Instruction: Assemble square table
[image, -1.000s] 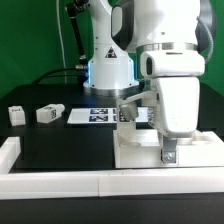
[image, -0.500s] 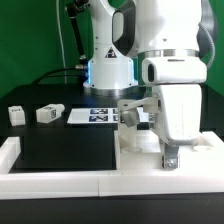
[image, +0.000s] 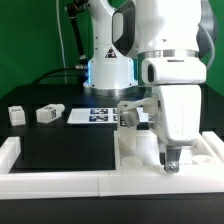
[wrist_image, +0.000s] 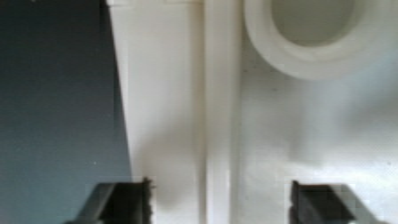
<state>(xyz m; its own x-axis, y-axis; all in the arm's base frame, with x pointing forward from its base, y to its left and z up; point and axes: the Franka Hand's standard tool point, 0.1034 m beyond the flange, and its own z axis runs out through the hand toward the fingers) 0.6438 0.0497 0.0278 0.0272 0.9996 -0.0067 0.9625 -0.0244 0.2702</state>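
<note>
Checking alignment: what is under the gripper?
The square table top: its raised rim and a round hole, below the open gripper. What lies beneath the top is covered.

Square table top (image: 135, 150): partly hidden behind the arm (image: 172, 85).
Legs (image: 48, 114): tags too small to read.
Marker board (image: 95, 116): one end covered by arm.
Hand (wrist_image: 222, 205): fingers (wrist_image: 125, 202) cropped by frame edge, blurred.

square table top (wrist_image: 267, 150), round socket (wrist_image: 334, 30), fingers (wrist_image: 121, 205) apart
</note>
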